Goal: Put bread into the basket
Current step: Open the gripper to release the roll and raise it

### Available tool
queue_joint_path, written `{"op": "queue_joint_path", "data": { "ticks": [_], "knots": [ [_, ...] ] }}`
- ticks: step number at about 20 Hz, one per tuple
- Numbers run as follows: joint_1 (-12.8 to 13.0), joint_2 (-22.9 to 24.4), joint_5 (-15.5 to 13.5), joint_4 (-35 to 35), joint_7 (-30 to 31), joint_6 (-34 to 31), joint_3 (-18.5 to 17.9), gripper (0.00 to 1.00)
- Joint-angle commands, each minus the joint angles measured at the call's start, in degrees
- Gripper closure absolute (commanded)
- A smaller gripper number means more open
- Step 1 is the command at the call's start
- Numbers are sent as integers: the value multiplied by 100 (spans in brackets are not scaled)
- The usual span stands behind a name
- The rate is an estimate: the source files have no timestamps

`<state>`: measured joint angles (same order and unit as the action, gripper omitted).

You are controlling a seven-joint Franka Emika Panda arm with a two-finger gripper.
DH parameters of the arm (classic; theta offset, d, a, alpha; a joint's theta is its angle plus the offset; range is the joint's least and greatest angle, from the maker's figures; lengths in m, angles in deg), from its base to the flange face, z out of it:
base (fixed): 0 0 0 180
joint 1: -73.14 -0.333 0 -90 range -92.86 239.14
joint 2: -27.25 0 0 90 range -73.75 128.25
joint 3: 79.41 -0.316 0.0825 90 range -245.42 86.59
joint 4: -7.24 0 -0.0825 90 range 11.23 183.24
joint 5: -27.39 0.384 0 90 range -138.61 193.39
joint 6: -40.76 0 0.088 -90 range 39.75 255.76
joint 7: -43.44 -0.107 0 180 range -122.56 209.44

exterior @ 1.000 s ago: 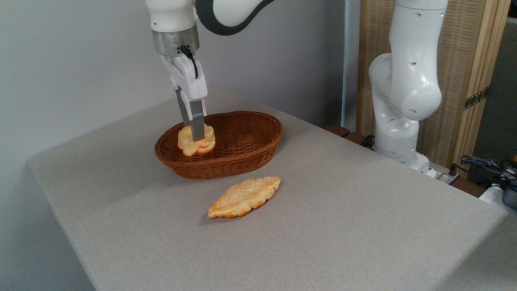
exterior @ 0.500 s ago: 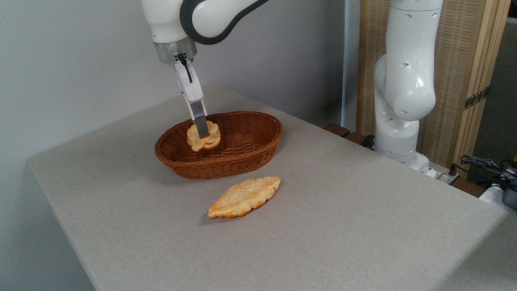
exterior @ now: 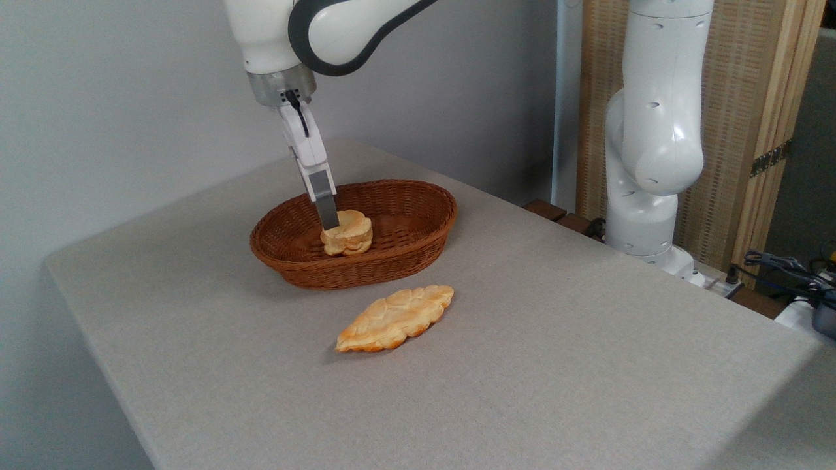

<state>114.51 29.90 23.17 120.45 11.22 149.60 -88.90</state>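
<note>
The bread (exterior: 348, 234), a small golden bun with lobed edges, lies flat on the floor of the reddish-brown wicker basket (exterior: 398, 261), near its middle. My gripper (exterior: 330, 224) hangs down into the basket from above. Its near finger (exterior: 326, 205) ends at the bun's upper left edge. I see the gripper edge-on, so the second finger is hidden behind the first. The bun rests on the basket floor, not between the fingers, and the gripper looks open.
A longer flat leaf-shaped braided bread (exterior: 394, 318) lies on the grey table (exterior: 555, 365) just in front of the basket. The arm's white base (exterior: 650, 163) stands at the table's right rear. Cables (exterior: 793, 274) lie at the far right.
The bun was held on edge between the fingers over the basket's left part. It moved right, came free and now lies flat on the basket floor. The gripper moved down slightly.
</note>
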Motion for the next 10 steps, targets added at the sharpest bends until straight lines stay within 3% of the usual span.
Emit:
{"op": "queue_joint_path", "data": {
  "ticks": [1,7,10],
  "knots": [
    [-339,192,-44,-299,6,-82,-220,0],
    [-709,394,35,-510,-108,-109,-896,0],
    [-841,464,175,-563,-704,-240,-1160,0]
  ]
}}
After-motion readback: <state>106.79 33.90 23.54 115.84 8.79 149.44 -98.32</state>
